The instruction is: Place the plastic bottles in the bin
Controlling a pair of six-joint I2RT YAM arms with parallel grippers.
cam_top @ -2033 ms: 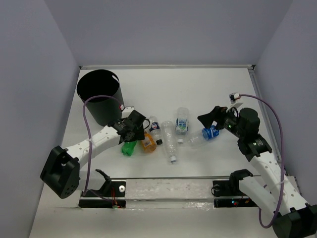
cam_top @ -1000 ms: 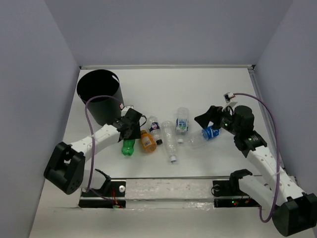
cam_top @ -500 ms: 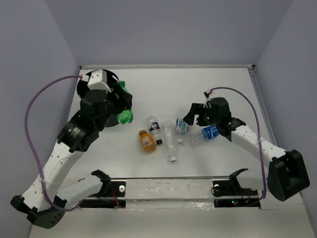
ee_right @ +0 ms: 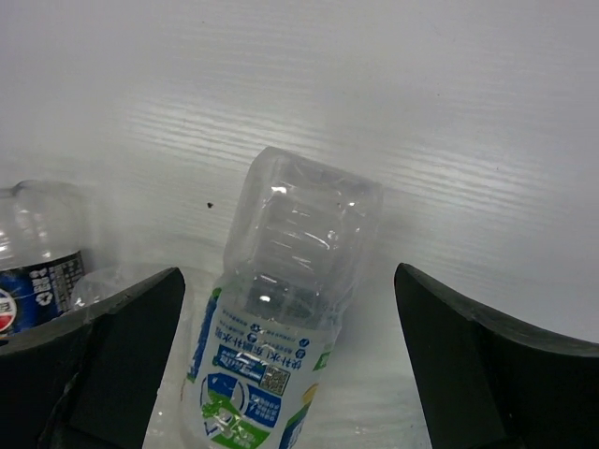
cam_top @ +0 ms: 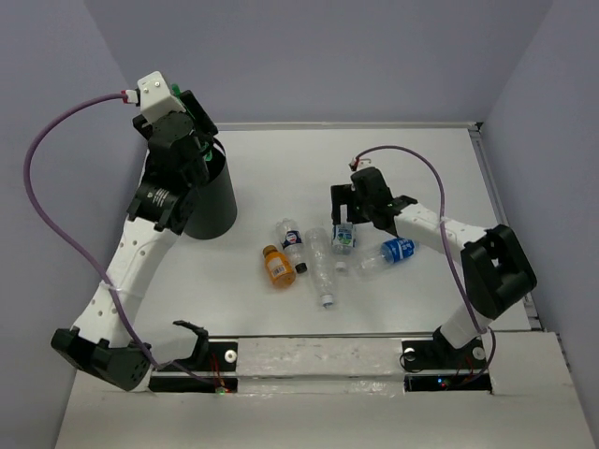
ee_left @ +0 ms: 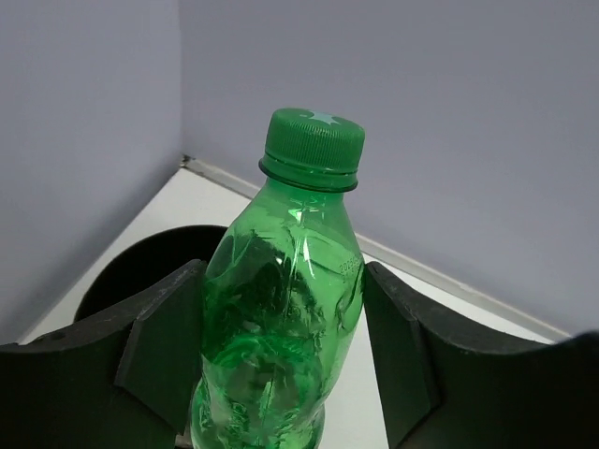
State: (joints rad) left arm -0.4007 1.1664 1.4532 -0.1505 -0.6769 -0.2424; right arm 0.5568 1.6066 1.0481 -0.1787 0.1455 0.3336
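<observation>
Though obscured overhead, left end effector grasps green bottle, right end effector released

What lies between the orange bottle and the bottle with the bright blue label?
In the top external view, a long clear bottle lies across that stretch, its white cap at the near end.

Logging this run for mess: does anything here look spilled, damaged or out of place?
Nothing stands out. The bin stands upright, the left gripper holds a green bottle up near it, and the other bottles lie on their sides on the table, with no liquid visible.
</observation>
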